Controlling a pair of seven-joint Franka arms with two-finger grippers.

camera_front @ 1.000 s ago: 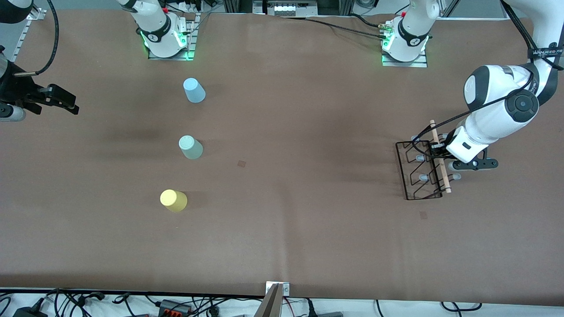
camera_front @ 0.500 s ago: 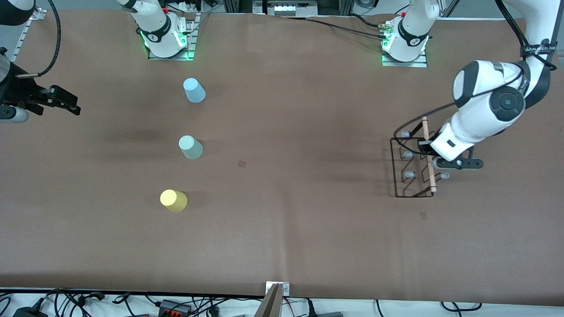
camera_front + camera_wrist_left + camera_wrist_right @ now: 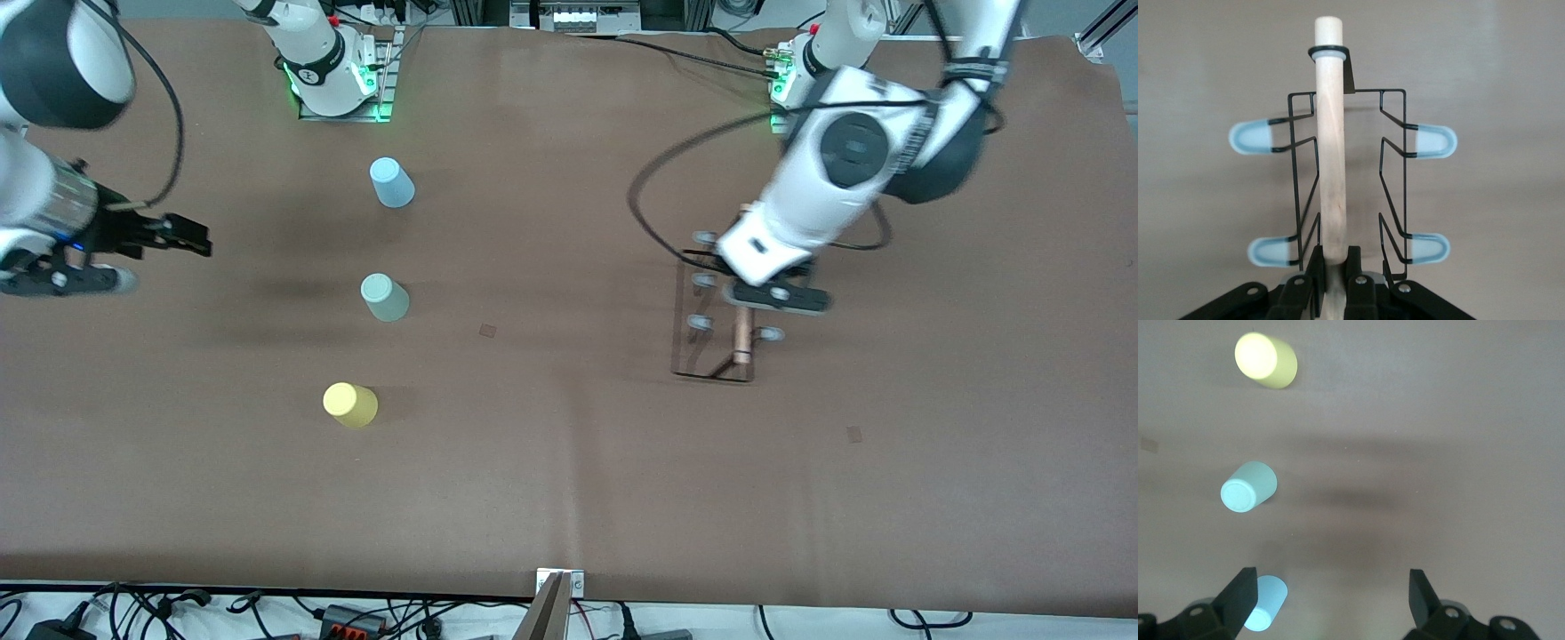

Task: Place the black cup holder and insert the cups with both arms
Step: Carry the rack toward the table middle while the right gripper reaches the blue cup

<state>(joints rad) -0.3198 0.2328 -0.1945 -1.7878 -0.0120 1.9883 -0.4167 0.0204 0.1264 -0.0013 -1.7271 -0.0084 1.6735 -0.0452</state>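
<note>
My left gripper (image 3: 752, 306) is shut on the wooden rod (image 3: 1330, 147) of the black cup holder (image 3: 740, 343) and holds it upright low over the table, toward the left arm's end; I cannot tell whether it touches the table. In the left wrist view the fingers (image 3: 1315, 270) clamp the rod, with pale pegs (image 3: 1255, 139) on both sides. Three cups stand upside down toward the right arm's end: light blue (image 3: 391, 182), mint green (image 3: 384, 297), yellow (image 3: 350, 404). My right gripper (image 3: 191, 238) is open and empty beside them. The right wrist view shows its open gripper (image 3: 1331, 600) above the yellow (image 3: 1265, 360), mint (image 3: 1248, 487) and blue (image 3: 1265, 610) cups.
The arm bases (image 3: 338, 84) (image 3: 813, 98) stand along the table edge farthest from the front camera. Two small dark marks (image 3: 487, 330) (image 3: 854, 434) lie on the brown table cover. Cables run along the nearest table edge (image 3: 356, 613).
My left arm has carried the cup holder toward the middle of the table. My right gripper has moved a little toward the cups. The cups have not moved.
</note>
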